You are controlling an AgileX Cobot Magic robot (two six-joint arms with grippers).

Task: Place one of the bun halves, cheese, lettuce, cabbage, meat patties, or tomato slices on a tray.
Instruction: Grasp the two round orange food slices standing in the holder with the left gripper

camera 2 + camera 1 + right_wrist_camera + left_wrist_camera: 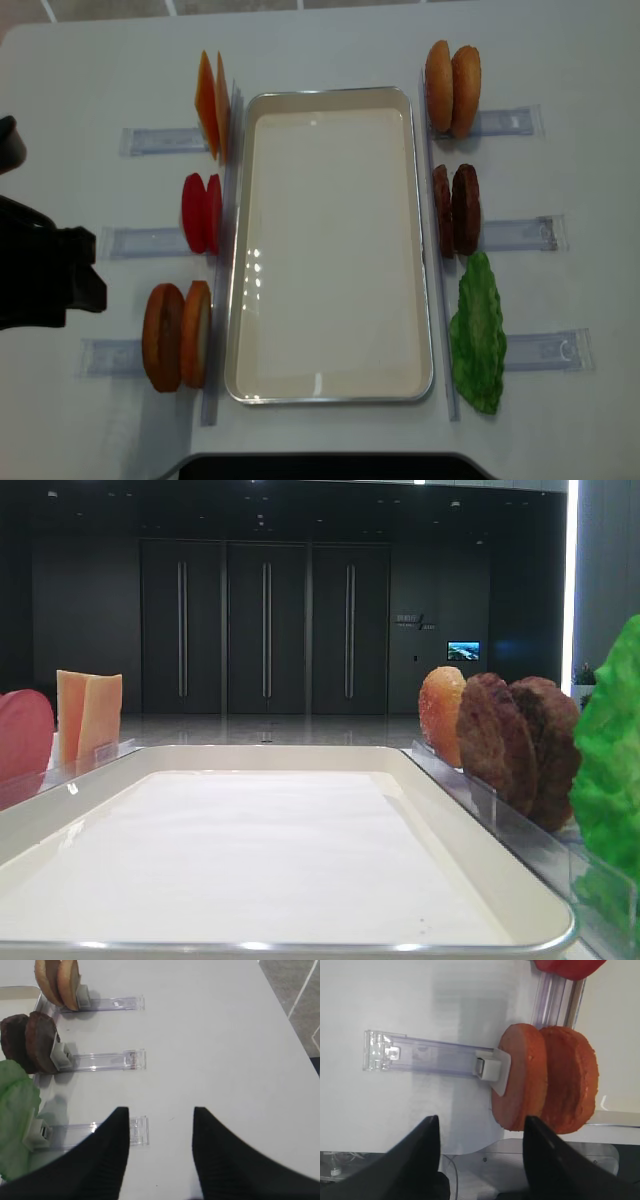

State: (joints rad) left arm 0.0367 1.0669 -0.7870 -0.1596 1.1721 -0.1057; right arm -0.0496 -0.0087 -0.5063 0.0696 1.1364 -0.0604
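Left tool (pixel 480 1132) spread, ungrasping, just short of the bun halves' (pixel 520 1077) rim edge.

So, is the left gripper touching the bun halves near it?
Apart. In the left wrist view the left gripper stands open, and in the view from above bare table shows between its fingers and the bun halves.

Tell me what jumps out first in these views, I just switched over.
The big cream tray sits dead centre with nothing on it. Food stands on edge in clear racks on both sides: cheese, tomato slices and two bun halves on the left; another bun pair, dark meat patties and bright green lettuce on the right. The left gripper hangs open just short of the near-left buns.
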